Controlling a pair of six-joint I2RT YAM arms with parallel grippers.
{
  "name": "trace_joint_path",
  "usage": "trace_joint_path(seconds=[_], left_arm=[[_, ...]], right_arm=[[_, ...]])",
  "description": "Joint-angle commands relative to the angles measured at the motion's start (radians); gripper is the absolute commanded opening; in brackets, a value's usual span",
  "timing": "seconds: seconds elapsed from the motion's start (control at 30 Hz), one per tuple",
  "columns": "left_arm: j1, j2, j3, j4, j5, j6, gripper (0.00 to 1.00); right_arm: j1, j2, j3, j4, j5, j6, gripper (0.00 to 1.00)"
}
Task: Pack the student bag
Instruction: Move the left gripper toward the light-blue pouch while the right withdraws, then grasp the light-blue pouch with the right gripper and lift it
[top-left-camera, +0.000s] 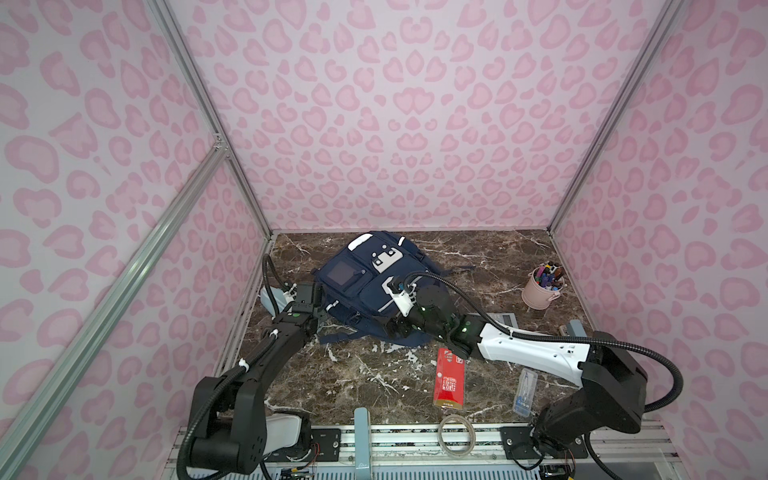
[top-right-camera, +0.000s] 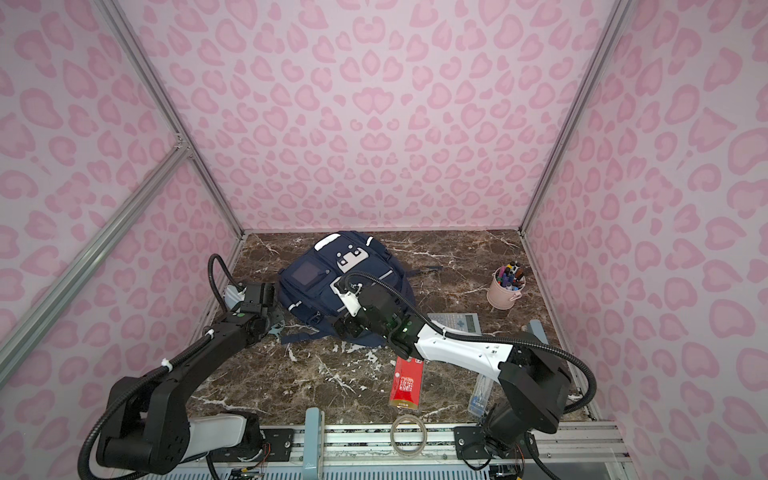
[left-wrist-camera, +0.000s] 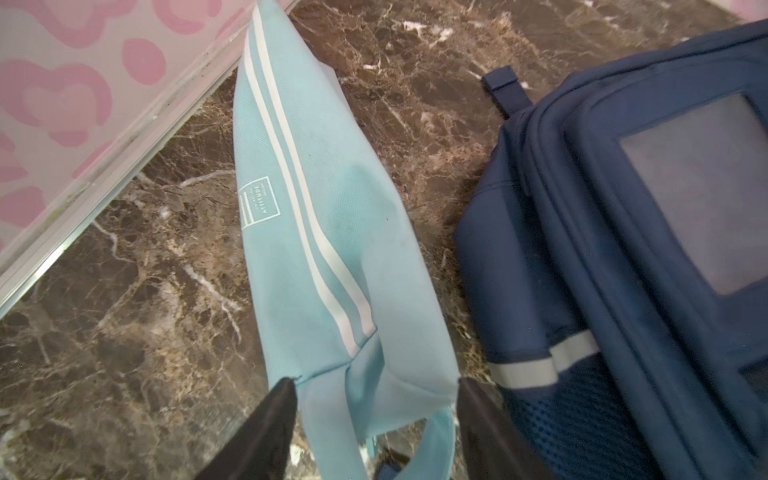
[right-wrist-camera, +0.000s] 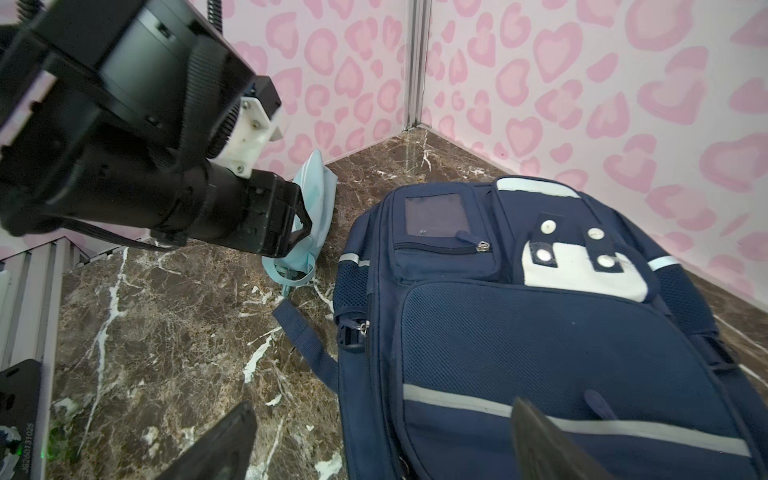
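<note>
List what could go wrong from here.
1. The left gripper straddles just the end of the light-blue pouch; it may slip when lifted.
2. No opening shows on the backpack, so the pouch has nowhere to go yet.
3. The open right gripper hovers by a loose strap and may snag it.

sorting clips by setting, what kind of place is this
Probably a staged robot test booth, not a real classroom: pink heart-print panels on aluminium framing box in a marble-look tabletop, with a navy backpack and a pen cup laid out as props.
</note>
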Motion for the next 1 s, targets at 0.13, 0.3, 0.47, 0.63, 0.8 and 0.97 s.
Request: trace_joint_path(seconds=[0.13,0.3,0.47,0.63,0.8,0.97], left_arm=[[0.019,0.033,-0.032,0.091,0.146,0.008,0.04],[0.019,-0.11,-0.166,0.087,0.265,-0.056,0.03],[0.016,-0.284,-0.336,0.134,0.419,-0.172,0.03],[-0.082,-0.547,-0.434,0.065,0.471,-0.28,0.03],[-0.142,-0.772,-0.415,-0.102,0.463,-0.313,0.03],[-0.142,-0.83,-0.388,-0.166,0.464,-0.298,0.03]], right_arm=[[0.027,0.093,0.035,0.002,-0.045,0.059,0.94],[0.029,0.128,0.023,0.043,-0.094,0.122,0.92],[0.041,0.234,0.074,0.12,-0.138,0.251,0.94],[0.055,0.37,0.218,0.096,-0.173,0.363,0.9],[0.083,0.499,0.374,0.01,-0.204,0.418,0.9],[0.092,0.614,0.517,-0.049,-0.257,0.422,0.88]])
